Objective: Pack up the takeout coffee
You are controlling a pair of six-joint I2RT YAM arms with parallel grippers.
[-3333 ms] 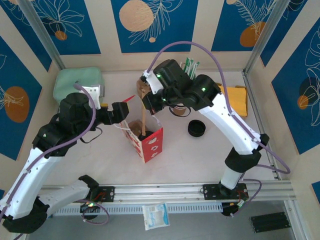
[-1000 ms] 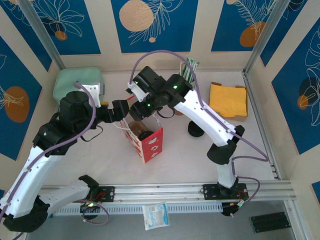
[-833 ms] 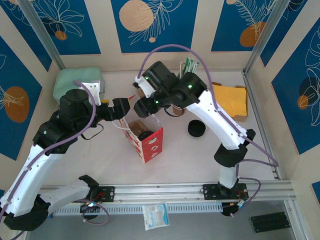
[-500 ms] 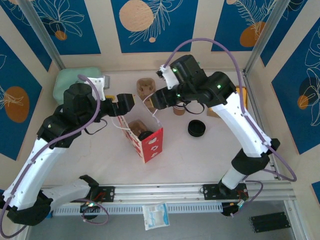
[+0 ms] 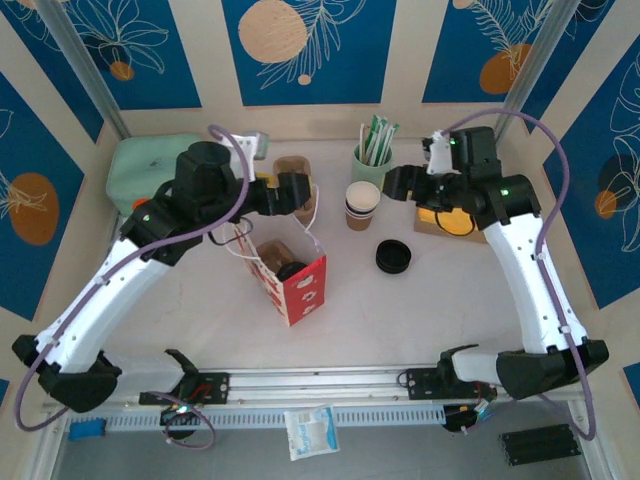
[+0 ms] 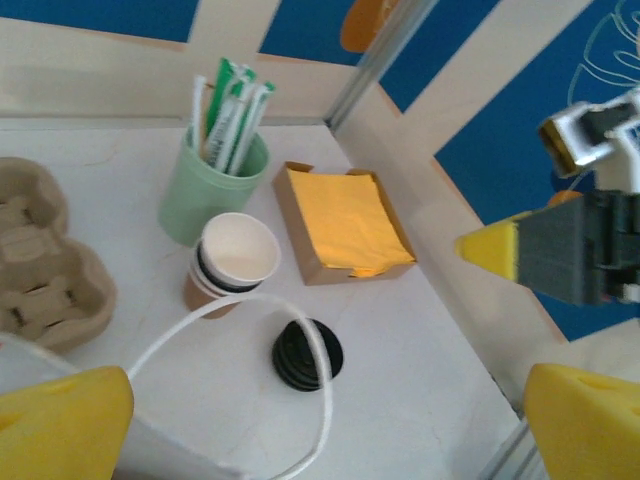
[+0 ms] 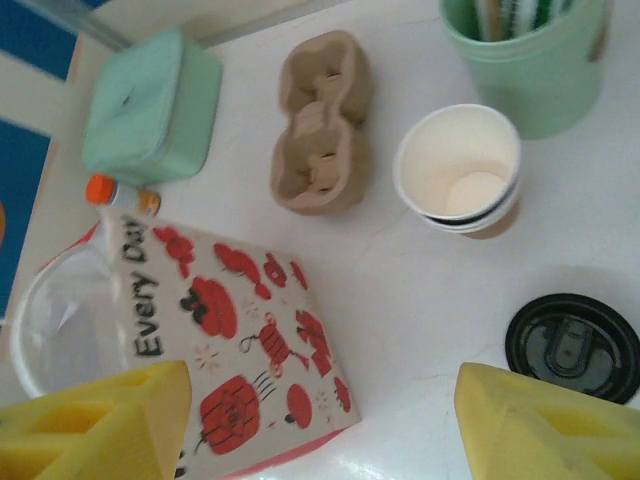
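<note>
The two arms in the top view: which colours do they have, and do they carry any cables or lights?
The left arm and right arm have white links and black joints and wrists. A lavender cable loops along each, and small green lights glow on the right one. In the wrist views the fingers are yellow wedges.

White arms [image 5: 110, 290], black joints [image 5: 205, 175], purple cables [image 5: 500, 113]

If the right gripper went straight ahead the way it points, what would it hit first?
Probably the bare table between the bag and the cup stack; the right gripper angles down toward it. Depth is unclear, so the cups could be grazed.
</note>
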